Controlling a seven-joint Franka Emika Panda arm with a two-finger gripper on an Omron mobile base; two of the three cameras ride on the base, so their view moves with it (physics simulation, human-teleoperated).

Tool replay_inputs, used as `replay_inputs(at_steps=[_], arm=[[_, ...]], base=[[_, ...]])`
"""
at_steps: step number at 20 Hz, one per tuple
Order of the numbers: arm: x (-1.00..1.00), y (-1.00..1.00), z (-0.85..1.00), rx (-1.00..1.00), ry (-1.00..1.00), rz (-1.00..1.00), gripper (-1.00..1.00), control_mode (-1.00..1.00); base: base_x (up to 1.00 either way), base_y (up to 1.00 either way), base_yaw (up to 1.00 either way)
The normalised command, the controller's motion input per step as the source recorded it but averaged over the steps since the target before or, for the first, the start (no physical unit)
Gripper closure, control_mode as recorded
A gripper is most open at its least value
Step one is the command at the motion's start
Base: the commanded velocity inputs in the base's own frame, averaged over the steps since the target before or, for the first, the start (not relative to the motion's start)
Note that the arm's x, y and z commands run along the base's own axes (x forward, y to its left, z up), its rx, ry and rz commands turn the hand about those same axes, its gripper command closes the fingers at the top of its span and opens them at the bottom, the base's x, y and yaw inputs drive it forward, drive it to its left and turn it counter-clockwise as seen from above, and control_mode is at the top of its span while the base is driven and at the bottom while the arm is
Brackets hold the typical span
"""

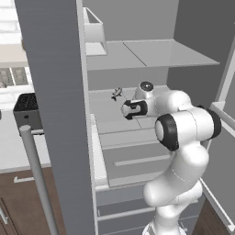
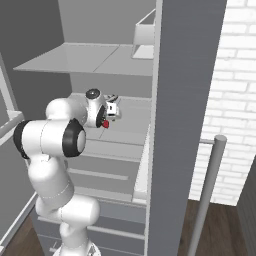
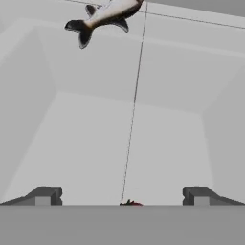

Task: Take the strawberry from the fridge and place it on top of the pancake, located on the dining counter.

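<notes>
Inside the fridge, the gripper (fingers spread wide, holding nothing) has the strawberry between its tips, a fish lying beyond.

The fridge is matte grey on its doors, walls and shelves, with a silver bar handle. On its middle shelf lies a fish, pale silver-white with dark fins and tail. The strawberry on that shelf is red. The claw has dark grey tips. Right of the fridge stands a white brick wall above dark brown wood floor. Left of the fridge are brown cabinets.
</notes>
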Motion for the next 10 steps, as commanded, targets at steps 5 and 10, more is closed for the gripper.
replay_inputs(at_steps=[5,10], arm=[[-0.32,-0.06,-0.01,0.00,-0.01,0.00,-1.00,-1.00],[-0.03,0.00,0.00,0.00,0.00,0.00,-1.00,-1.00]], base=[[0.00,0.00,0.00],[0.00,0.00,0.00]])
